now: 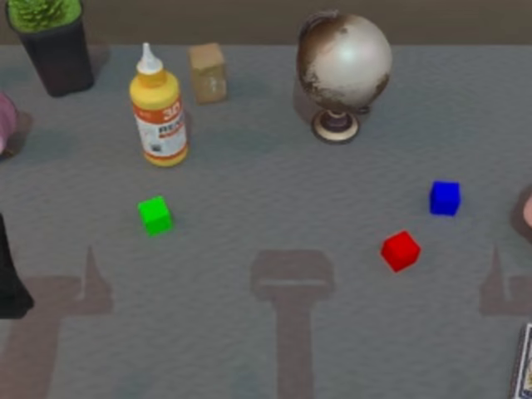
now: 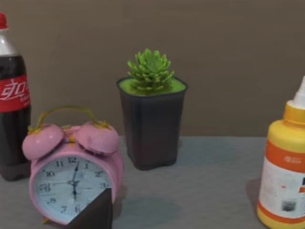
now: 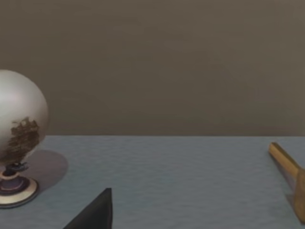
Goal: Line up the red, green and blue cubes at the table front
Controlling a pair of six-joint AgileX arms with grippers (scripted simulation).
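Cubes, plain and matte, on textured grey-blue table [image 1: 249,183]: green cube [image 1: 155,215] at 9 o'clock, red cube [image 1: 400,250] and blue cube [image 1: 445,198] at 3–4 o'clock. Open room at front edge. Grippers' grip: empty.

Cola bottle [image 2: 12,95] & yellow bottle [image 2: 285,167] cut by edges; clock [image 2: 71,181] partly hidden.

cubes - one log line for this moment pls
cubes: unaligned | green cube left | red cube, blue cube right | none held
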